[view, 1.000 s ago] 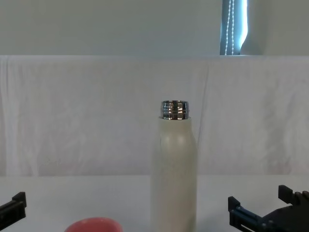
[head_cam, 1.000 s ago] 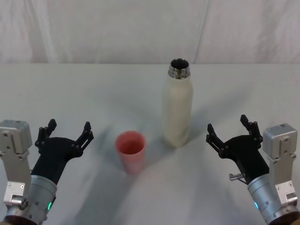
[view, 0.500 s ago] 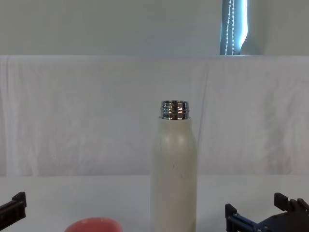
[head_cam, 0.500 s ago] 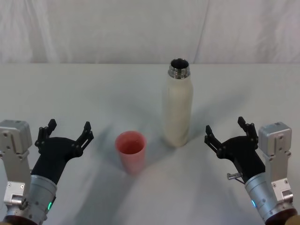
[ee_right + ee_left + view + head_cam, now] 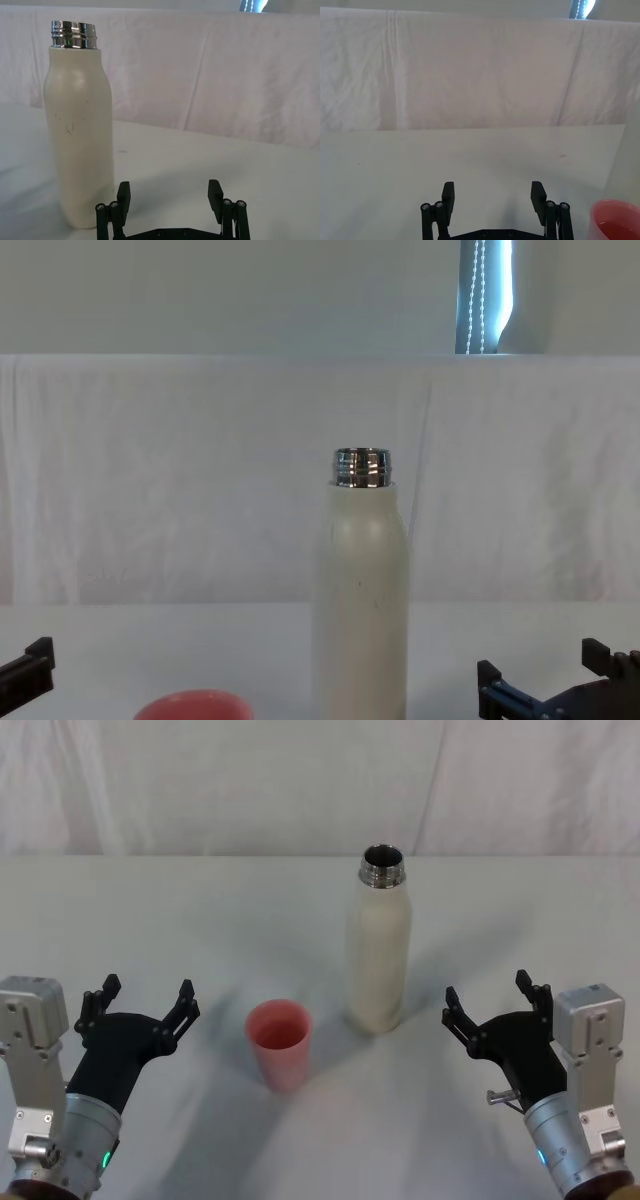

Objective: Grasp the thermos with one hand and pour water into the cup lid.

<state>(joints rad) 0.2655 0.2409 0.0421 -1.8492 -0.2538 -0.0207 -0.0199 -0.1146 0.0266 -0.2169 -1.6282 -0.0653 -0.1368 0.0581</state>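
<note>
Looked like a staged test setup: white cloth (image 5: 200, 780) draped as backdrop behind a bare white worktop (image 5: 180, 920), a blind cord (image 5: 480, 295) at a window above.

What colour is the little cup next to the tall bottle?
The cup lid is pinkish-red, plain with no pattern; the head view shows it best.

— Anything different on your side since a second ago?
— Only my right black two-fingered claw (image 5: 497, 1002). Half a second back I had nudged it a touch toward the tall cream-white matte thermos (image 5: 378, 949); now it sits slightly back to the right, fingers spread as before.
</note>
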